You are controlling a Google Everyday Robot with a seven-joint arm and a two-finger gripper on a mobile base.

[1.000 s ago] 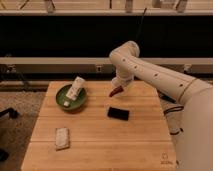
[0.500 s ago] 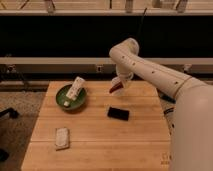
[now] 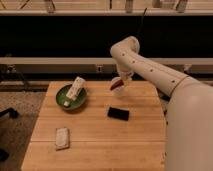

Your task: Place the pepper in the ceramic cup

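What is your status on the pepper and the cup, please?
Claw over far side of table, shut on pepper. Cup on far side of table, right at pepper in claw. Black rectangle lies nearer; path to bowl looks open.

At left rear of table (image 3: 145, 145): bowl (image 3: 60, 96); inside bowl, tilted, upper end toward rear rim: white patterned packet; near table centre, right of bowl and well apart from it: flat rectangle (image 3: 118, 113); at front left, before bowl: small block (image 3: 62, 137); above rear of table, right of bowl, behind flat rectangle: gripper (image 3: 118, 86), clamped on pepper (image 3: 115, 85), clear of table surface; reaching in from right, over right rear corner: arm (image 3: 150, 70); behind table, running left to right: rail (image 3: 50, 61).
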